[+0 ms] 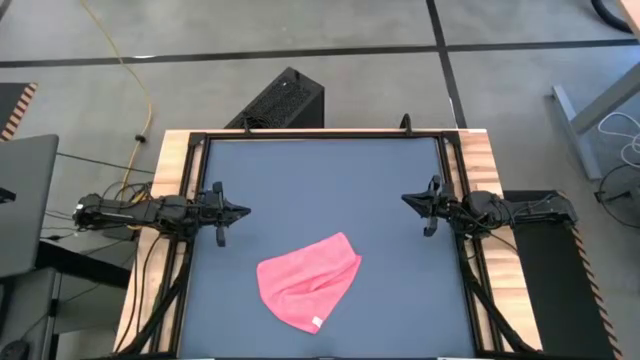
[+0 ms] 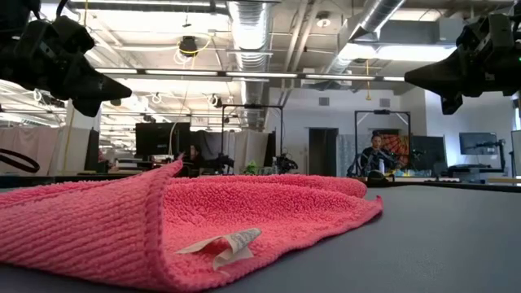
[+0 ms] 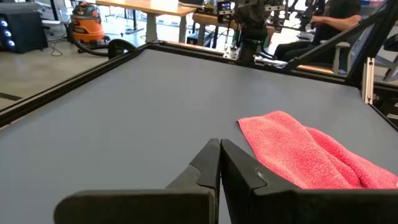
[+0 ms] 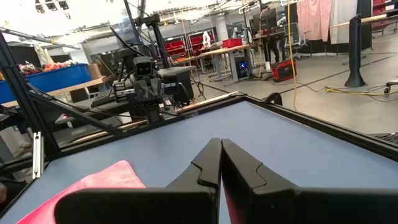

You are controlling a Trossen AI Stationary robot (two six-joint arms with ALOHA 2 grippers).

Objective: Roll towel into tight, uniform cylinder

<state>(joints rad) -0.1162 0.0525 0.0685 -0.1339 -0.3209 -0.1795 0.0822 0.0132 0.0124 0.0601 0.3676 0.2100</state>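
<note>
we see the towel (image 1: 308, 282) lying loosely folded and unrolled on the table (image 1: 330, 180), near its front edge, its white tag (image 1: 317, 322) at the front. the left gripper (image 1: 240, 211) and right gripper (image 1: 408, 199) hover at the table's left and right sides, fingers together, holding nothing, well apart from the towel.

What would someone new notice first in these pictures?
The pink towel stands out, lying crumpled and unrolled on the dark table, near its front edge. The left pincer and right pincer hang shut at opposite sides, clear of the towel.
</note>
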